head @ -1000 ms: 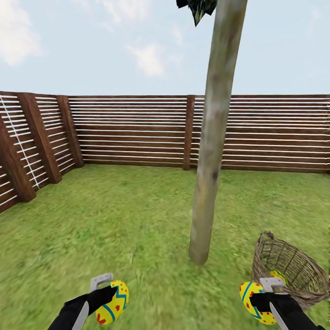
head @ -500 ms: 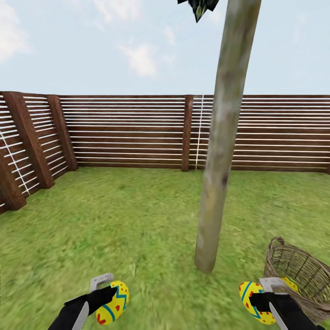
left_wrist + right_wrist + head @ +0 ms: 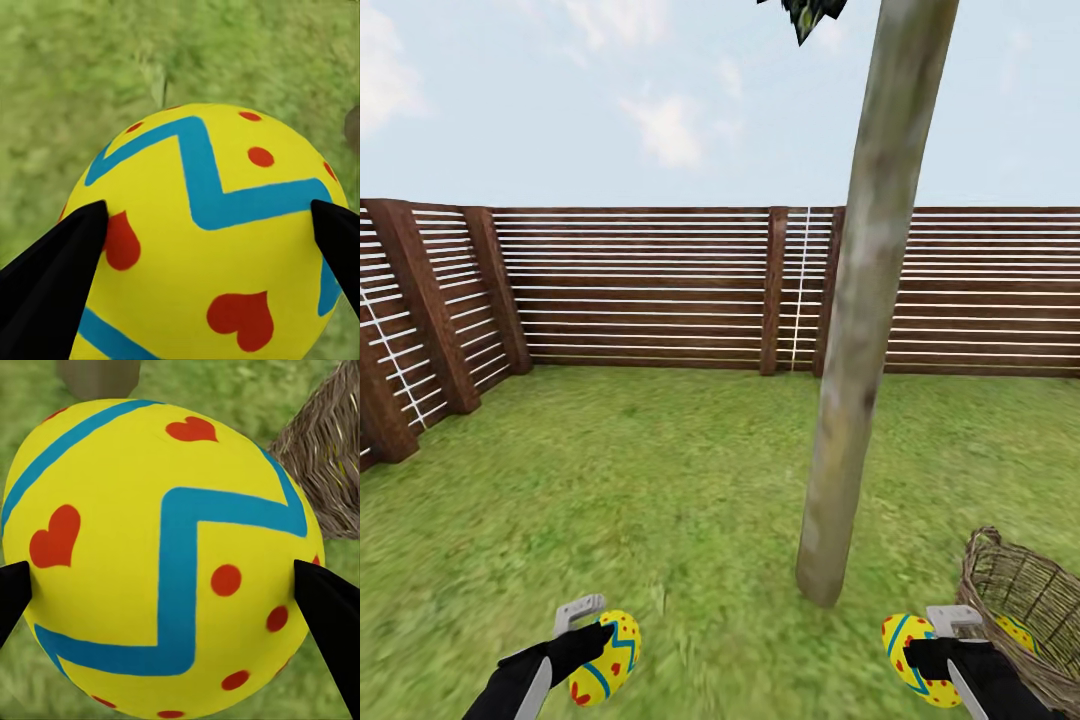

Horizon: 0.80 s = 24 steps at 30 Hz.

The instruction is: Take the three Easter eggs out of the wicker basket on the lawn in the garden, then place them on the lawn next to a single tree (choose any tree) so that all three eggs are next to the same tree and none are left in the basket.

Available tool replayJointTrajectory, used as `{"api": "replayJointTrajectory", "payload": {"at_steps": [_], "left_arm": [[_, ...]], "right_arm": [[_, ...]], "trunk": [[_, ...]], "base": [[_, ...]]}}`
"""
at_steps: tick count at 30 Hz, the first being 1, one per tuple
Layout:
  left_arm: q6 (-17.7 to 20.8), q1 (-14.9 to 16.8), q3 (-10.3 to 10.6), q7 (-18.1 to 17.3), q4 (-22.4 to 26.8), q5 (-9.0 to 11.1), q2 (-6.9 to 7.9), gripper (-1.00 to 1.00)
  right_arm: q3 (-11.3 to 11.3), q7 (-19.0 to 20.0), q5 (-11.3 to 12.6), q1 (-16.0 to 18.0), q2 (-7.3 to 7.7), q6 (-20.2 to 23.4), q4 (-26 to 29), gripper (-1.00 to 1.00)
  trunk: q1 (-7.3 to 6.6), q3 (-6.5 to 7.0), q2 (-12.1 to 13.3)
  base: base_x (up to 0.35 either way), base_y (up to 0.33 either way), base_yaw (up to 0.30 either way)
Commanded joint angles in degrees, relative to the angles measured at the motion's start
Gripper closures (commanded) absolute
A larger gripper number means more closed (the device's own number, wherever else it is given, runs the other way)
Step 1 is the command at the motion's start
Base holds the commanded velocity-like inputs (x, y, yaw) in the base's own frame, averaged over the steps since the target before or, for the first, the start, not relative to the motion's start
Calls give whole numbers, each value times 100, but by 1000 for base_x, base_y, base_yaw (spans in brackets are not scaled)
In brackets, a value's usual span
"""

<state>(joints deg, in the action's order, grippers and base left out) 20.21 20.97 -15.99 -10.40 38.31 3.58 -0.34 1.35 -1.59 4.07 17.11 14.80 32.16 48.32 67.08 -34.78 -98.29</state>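
I've got my left pincer (image 3: pixel 603 655) pinching one Easter egg (image 3: pixel 606 659) at seven o'clock in the head view, and my right pincer (image 3: pixel 916 655) pinching a second egg (image 3: pixel 908 657) at five o'clock, both above the lawn (image 3: pixel 640 480). The tree (image 3: pixel 860 330) stands just ahead at one o'clock. The wicker basket (image 3: pixel 1028 610) at four o'clock holds the third egg (image 3: pixel 1017 632).

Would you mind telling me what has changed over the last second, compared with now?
The whole head view has shifted, so the camera moved: the tree and wicker basket slid toward the picture's right, the basket now partly cut off. Nothing was grasped or released. The left pincer and right pincer each stay shut on an egg, and a third egg remains in the basket.
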Motion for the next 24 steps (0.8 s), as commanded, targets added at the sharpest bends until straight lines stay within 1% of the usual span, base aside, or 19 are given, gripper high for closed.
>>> {"api": "replayJointTrajectory", "payload": {"at_steps": [1,9,24], "left_arm": [[43,3,-26,-27,8,37,-2,100],[41,3,-27,-8,23,38,23,100],[35,3,-18,-4,10,33,-1,100]], "right_arm": [[14,-17,41,2,5,26,10,100],[14,-17,34,2,11,18,11,100],[23,-17,33,2,5,18,11,100]], "trunk": [[22,-24,-43],[197,-168,-364],[527,-437,-966]], "base": [[0,0,0],[0,0,0],[0,0,0]]}}
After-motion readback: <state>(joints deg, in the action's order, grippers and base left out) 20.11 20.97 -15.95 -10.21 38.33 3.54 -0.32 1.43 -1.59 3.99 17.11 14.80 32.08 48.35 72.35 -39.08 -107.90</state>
